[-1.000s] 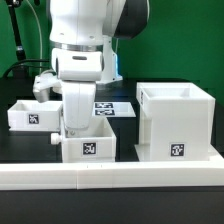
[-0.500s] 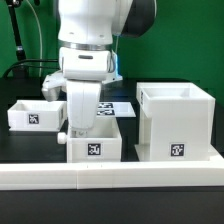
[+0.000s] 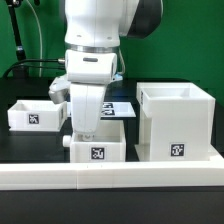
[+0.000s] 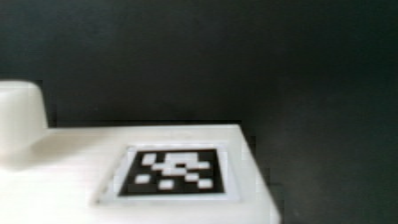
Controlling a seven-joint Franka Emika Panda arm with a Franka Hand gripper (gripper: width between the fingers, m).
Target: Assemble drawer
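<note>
While the exterior view gives the wider picture, it hides most of my fingers. My gripper [image 3: 85, 128] reaches down into the near tray [image 3: 112, 150]. It is pinching the tray's wall. That tray stands on the table [image 3: 30, 148] just behind the border rail [image 3: 110, 176]. It lies between the second tray [image 3: 35, 114] at the exterior view's left and the housing [image 3: 178, 122] at the exterior view's right, near the housing but apart from it. The housing's open side appears to face up.

The wrist view shows a white face of the near tray [image 4: 178, 138] with its tag [image 4: 173, 172]; no fingertips are identifiable.

Judgement: the step in hand is bringing this tray to the housing. I should confirm a firm hold on the wall, keep the tray level and square to the housing, travel slowly, and avoid nudging the housing.
</note>
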